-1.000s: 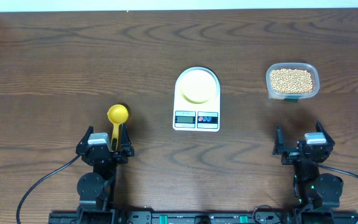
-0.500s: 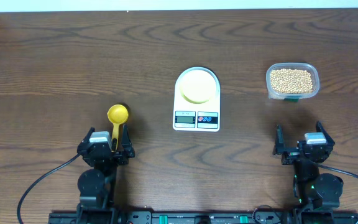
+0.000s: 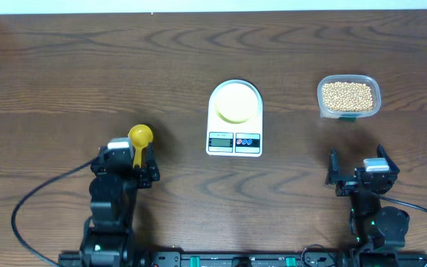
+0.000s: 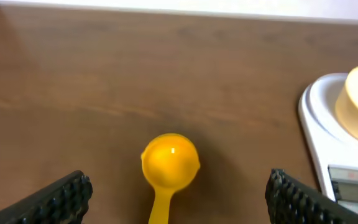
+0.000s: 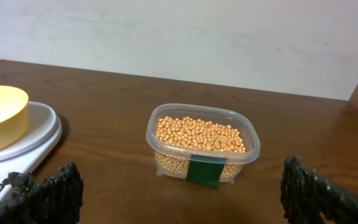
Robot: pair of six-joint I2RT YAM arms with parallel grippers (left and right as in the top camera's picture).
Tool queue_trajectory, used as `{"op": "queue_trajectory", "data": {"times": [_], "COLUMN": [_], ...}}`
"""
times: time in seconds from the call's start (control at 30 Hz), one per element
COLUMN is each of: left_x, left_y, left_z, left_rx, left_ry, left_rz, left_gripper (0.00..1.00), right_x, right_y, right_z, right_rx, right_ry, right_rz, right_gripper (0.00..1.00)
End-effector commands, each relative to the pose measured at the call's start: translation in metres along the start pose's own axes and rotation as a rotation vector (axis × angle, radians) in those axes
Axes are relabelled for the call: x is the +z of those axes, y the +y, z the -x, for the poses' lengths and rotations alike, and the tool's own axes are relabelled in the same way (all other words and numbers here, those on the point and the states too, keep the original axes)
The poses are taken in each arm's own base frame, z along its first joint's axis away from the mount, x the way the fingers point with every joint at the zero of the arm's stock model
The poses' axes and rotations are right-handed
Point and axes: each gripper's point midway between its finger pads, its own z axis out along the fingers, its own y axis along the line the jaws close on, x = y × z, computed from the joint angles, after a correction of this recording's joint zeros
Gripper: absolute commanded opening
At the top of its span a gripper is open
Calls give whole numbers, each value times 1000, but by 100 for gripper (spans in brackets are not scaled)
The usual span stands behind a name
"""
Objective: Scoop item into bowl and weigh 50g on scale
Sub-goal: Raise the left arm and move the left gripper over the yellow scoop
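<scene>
Centrally on the dark wooden table (image 3: 65, 74) sits the white scale (image 3: 234, 119), with the pale-yellow bowl (image 3: 235, 102) resting on its platform at the end away from the arms. Bare wood lies on every side of the scale, broadest beyond it toward the table's far edge, where a white wall begins.

Well to the right of the scale, a clear container (image 3: 321, 100) holds the beans (image 3: 348, 95). Left of the scale and nearer the arms lies a yellow scoop (image 3: 140, 136), cup toward the far edge.

The left gripper (image 3: 129, 159) stands over the scoop's handle, fingers (image 4: 61, 196) spread wide and clear of it. The right gripper (image 3: 356, 169), right of the scale on the near side, is likewise spread and holds nothing.

A green label (image 5: 204, 171) on the container shows no legible writing; the scale's display and buttons are too small to read.
</scene>
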Motion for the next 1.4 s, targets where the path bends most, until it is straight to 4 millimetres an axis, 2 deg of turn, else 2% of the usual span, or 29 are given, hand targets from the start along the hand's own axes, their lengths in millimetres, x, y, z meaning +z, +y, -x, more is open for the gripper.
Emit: {"op": "queue_trajectory", "data": {"times": [0.0,0.17,0.4,0.8,0.97,1.17,1.37], "left_x": [1,2,1,1,3,1,2], "left_y": [1,-3,-13,-14,-10,5,16], "left_z": [12,18,37,40,38,33,28], "left_rx": [11,47,60,56,10,-39,-1], "left_ry": [42,115,153,220,237,291,400], "left_rz": [8,-5,-56,-67,-104,-132,-121], "left_gripper": [91,91,91,91,91,91,91], "right_x": [0,0,0,0,0,0,0], "right_y": [-4,-4,-4,-4,-4,-4,-4], "right_z": [-1,-1,-1,-1,-1,-1,-1], "right_rx": [-2,-2,-2,-2,-2,-2,-2], "right_ry": [2,2,2,2,2,2,2], "right_rz": [-19,-20,-19,-19,-19,-19,-19], "right_gripper": [99,99,99,99,99,99,99]}}
